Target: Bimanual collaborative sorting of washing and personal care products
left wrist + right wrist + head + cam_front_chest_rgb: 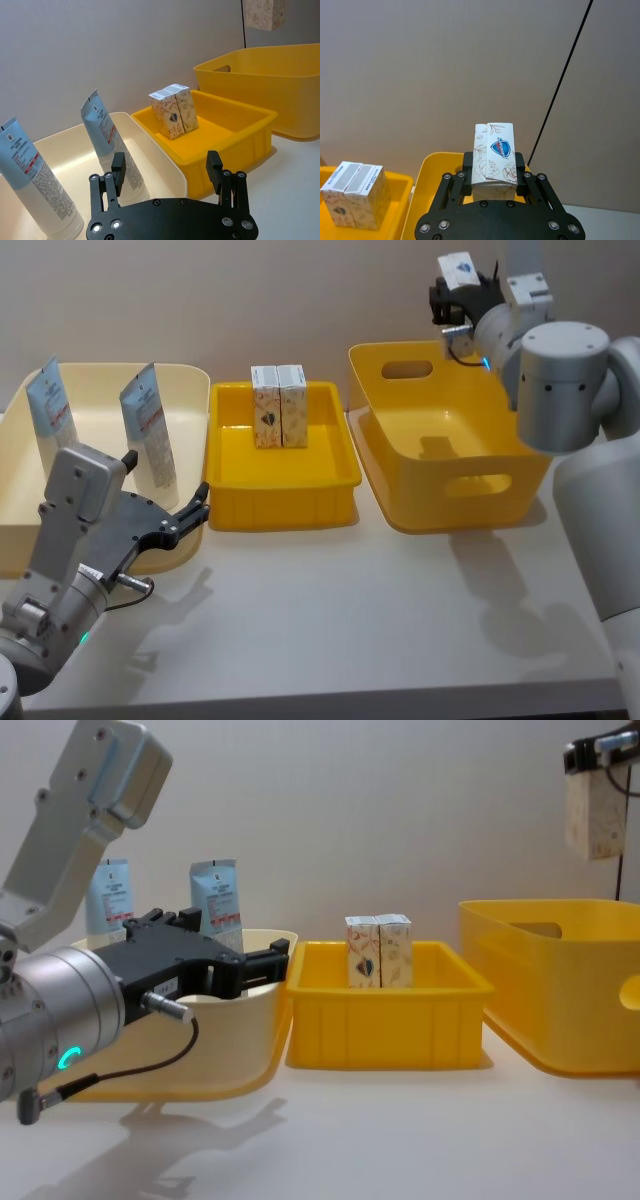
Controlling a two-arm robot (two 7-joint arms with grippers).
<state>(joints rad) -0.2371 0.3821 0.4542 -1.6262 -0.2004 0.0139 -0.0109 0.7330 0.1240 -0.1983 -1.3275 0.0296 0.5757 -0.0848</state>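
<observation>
I am holding one small carton (495, 150) up in the air with the right gripper (494, 167). The carton is white with flower drawings and a blue badge on it. The two fingers of the gripper are squeezing it from both sides, near its top end. In the chest view the carton (593, 815) is hanging high above the big yellow bin (540, 990) and is not touching it. In the head view it is sitting over the back part of that bin (470, 445), on the right side of the table (350, 600).

Two more cartons (265, 405) (292, 405) are standing up in the low yellow tray (280, 490) in the middle. They are touching each other, side by side, near the back of the tray.

Two tall tubes are standing in the cream bin (100, 405) on the left. They are light blue and white with a bit of red. One tube (50, 415) is near the left side and the other tube (150, 435) is nearer the yellow tray. They are apart from each other.

The left gripper (166, 165) is hanging just in front of the cream bin, near its right front corner. Its fingers are spread wide and are holding nothing. It is pointing toward the tubes and the tray but is not touching them.
</observation>
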